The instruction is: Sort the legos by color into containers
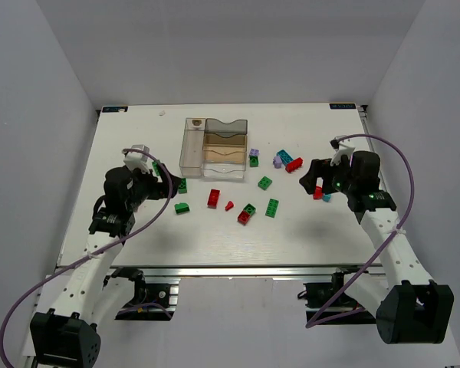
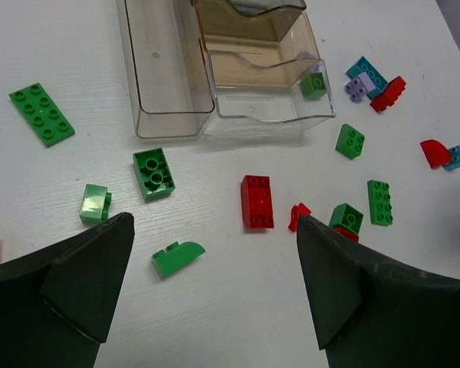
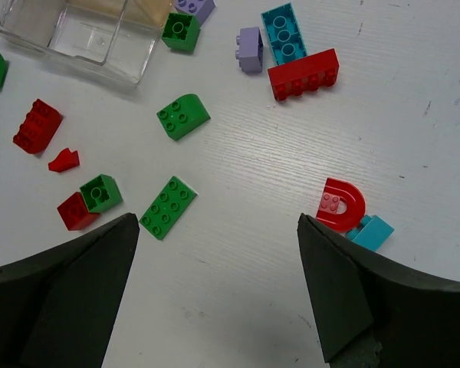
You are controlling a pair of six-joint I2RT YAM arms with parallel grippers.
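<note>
The clear brown-tinted tray [image 1: 190,149] stands at the table's back middle, and its compartments look empty. Green, red, light blue and lilac legos lie scattered in front of it and to its right. My left gripper [image 1: 165,181] is open and empty above the table left of the tray; in its wrist view [image 2: 215,222] a green curved brick [image 2: 177,257] and a red brick [image 2: 257,202] lie between the fingers. My right gripper [image 1: 310,181] is open and empty; in its wrist view [image 3: 217,222] a red arch [image 3: 341,205] and a green plate [image 3: 168,207] lie by the fingertips.
A red brick [image 1: 294,164], a light blue brick [image 1: 284,156] and a lilac brick [image 1: 277,162] cluster right of the tray. A green plate [image 2: 41,114] lies left of the tray. White walls close in the table on three sides.
</note>
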